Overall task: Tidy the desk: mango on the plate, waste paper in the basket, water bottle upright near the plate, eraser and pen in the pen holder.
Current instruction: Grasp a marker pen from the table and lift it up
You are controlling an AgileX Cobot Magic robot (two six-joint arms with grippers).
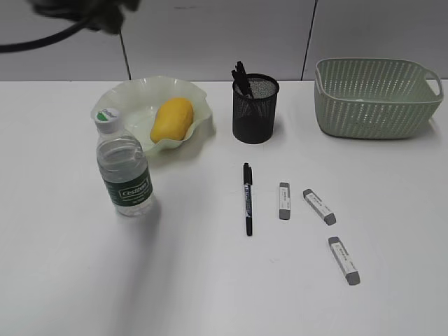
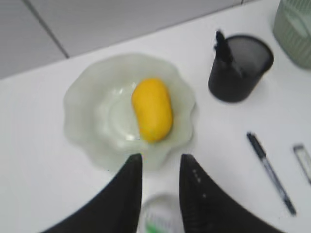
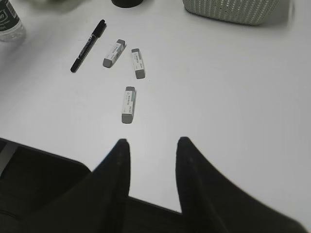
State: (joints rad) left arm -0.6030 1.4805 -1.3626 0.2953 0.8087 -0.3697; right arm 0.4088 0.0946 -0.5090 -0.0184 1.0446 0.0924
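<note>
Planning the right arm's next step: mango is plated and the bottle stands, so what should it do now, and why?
Probably lower the open right gripper toward the nearest eraser. Three erasers and the pen lie loose on the desk, outside the pen holder, and that eraser lies closest ahead of it.

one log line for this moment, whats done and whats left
mango on plate | bottle upright | pen, three erasers loose | left gripper open | right gripper open

mango [image 1: 172,120] on plate [image 1: 119,96], water bottle [image 1: 124,173] upright
</note>
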